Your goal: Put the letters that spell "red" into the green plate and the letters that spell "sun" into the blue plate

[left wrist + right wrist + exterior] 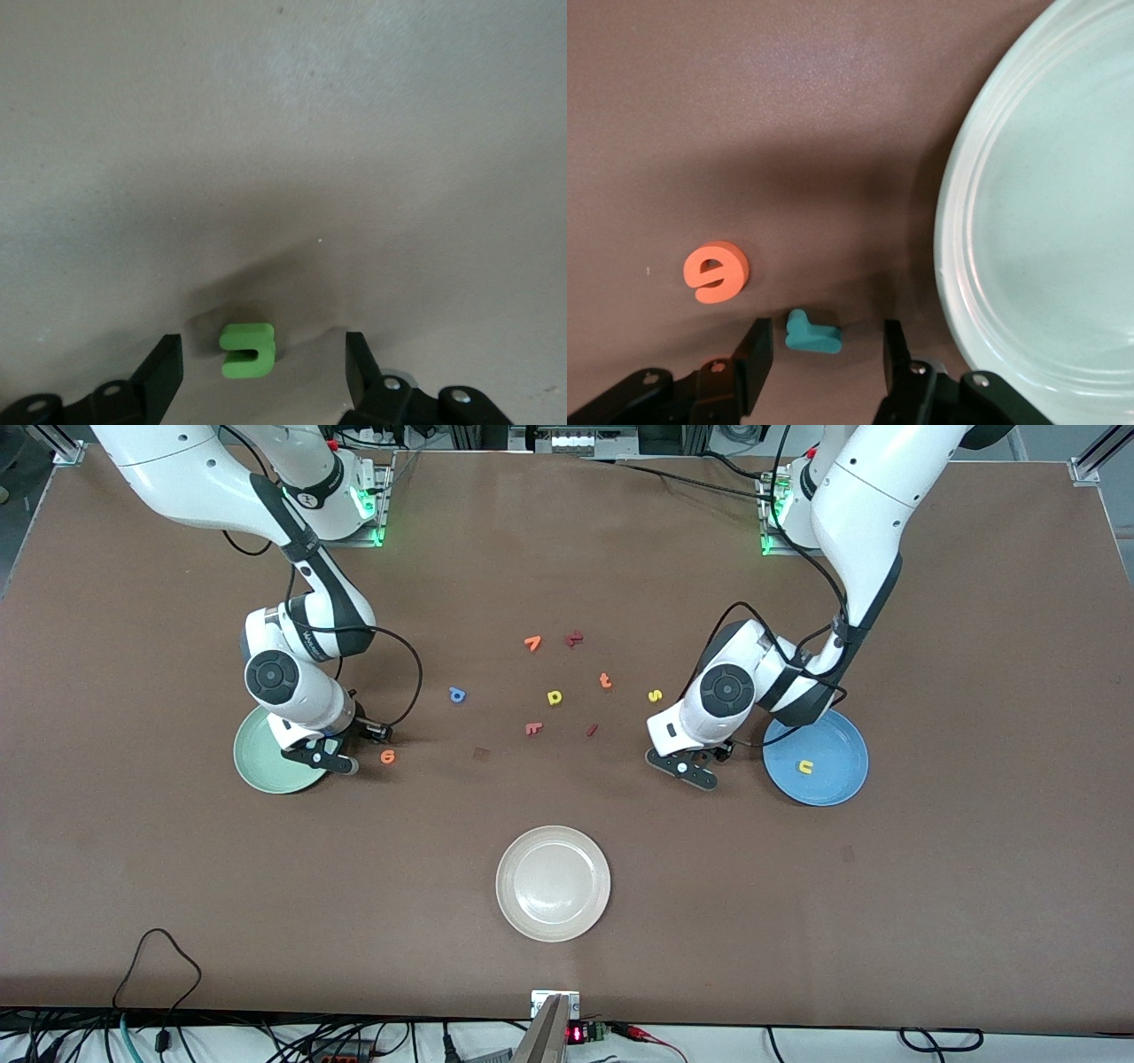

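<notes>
Here both tools stand open: left tool (263, 367) straddles green "n" (247, 351), right tool (828, 359) teal "r" (810, 334), seemingly untouched.

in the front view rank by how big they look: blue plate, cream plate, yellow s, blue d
1. cream plate, looks slightly larger, though it lies nearer the camera
2. blue plate
3. blue d and yellow s, too alike to rank

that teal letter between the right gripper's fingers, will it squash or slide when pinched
The teal letter looks like thick, matte foam, so it probably gives a little rather than cracking. It lies flat on the table, so it should not roll, but being so small it may scoot or twist if one finger of the right gripper touches first.
</notes>
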`<action>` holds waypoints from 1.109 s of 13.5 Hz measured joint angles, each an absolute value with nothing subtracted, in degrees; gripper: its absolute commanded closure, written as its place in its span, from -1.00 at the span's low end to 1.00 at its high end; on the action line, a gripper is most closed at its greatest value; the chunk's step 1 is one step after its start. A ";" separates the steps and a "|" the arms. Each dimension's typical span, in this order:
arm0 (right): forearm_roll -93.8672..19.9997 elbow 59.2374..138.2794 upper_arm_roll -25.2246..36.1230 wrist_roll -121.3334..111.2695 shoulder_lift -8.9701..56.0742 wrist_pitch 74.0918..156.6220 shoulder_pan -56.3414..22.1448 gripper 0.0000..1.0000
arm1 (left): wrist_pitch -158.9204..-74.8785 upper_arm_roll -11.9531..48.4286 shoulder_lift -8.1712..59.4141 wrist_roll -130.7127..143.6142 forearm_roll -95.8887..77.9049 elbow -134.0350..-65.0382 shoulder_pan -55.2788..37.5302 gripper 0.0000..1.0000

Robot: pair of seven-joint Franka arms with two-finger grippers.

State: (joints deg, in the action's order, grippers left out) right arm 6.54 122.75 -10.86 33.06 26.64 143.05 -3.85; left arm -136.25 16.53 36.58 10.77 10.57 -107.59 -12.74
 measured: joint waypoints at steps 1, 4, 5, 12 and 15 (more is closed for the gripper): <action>6.54 122.75 -10.86 33.09 26.64 143.09 -3.85 -0.13 | -136.58 16.52 36.61 10.77 10.57 -108.00 -12.58 0.11; 6.54 122.75 -10.87 33.14 26.64 143.19 -3.88 -0.12 | -136.59 16.51 36.30 10.77 10.69 -108.07 -12.45 0.73; 6.54 122.74 -10.91 33.14 26.64 143.22 -3.98 -0.11 | -136.56 16.57 36.16 10.77 10.69 -108.05 -12.41 0.78; 6.54 122.74 -10.93 33.20 26.66 143.69 -4.61 0.02 | -114.31 16.00 29.40 10.77 10.83 -101.87 -8.26 0.74; 6.54 122.74 -10.92 33.21 26.66 143.71 -4.61 0.03 | -110.34 15.33 28.60 7.73 11.47 -102.72 -0.37 0.73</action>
State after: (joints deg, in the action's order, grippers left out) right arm 6.54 122.74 -10.92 33.21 26.66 143.71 -4.61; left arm -110.34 15.33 28.60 7.73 11.47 -102.72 -0.37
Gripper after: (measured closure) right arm 0.515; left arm 0.727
